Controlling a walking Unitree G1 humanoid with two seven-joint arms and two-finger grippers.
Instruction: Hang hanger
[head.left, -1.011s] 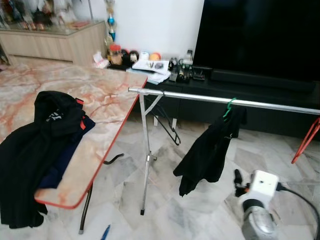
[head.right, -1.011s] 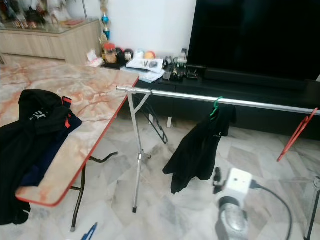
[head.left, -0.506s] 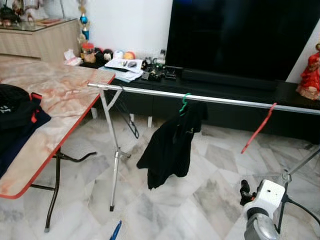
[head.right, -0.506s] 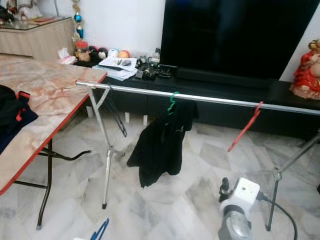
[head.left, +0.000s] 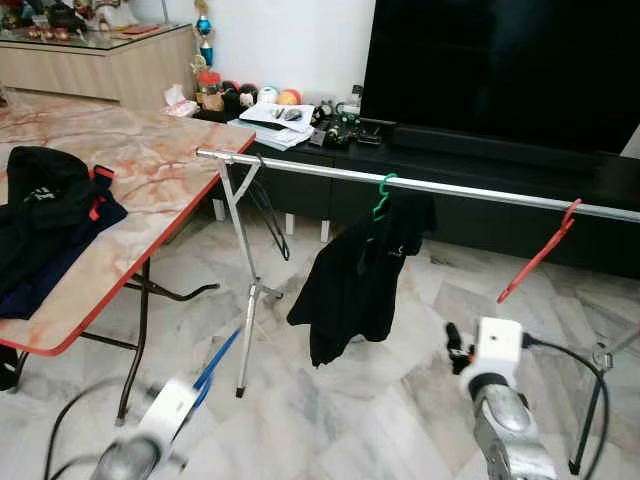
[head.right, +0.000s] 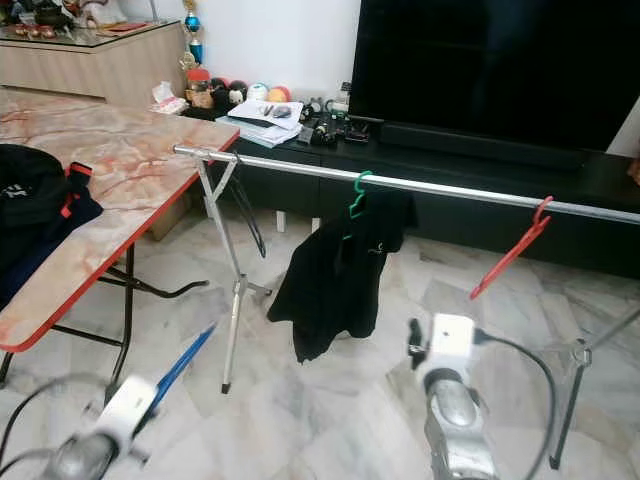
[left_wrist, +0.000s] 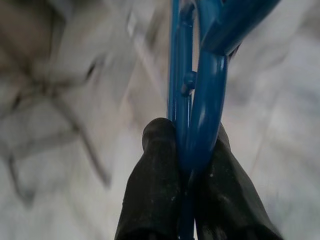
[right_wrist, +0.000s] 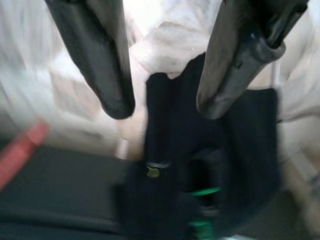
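Observation:
A silver clothes rail runs across the room ahead of me. On it hang a green hanger carrying a black garment and, further right, a bare red hanger. Low on my left, my left gripper is shut on a blue hanger, which slants up toward the rail's left stand; the arm is blurred. My right gripper is open and empty, held low to the right of the black garment and facing it.
A marble-topped folding table with a red edge stands on the left, with black clothing piled on it. Behind the rail are a dark TV console with clutter and a large TV. The rail's stand rests on the marble floor.
The view has swung back left, showing more of the table. My left arm has risen into view, lifting the blue hanger from the picture's bottom edge. The right arm stays low.

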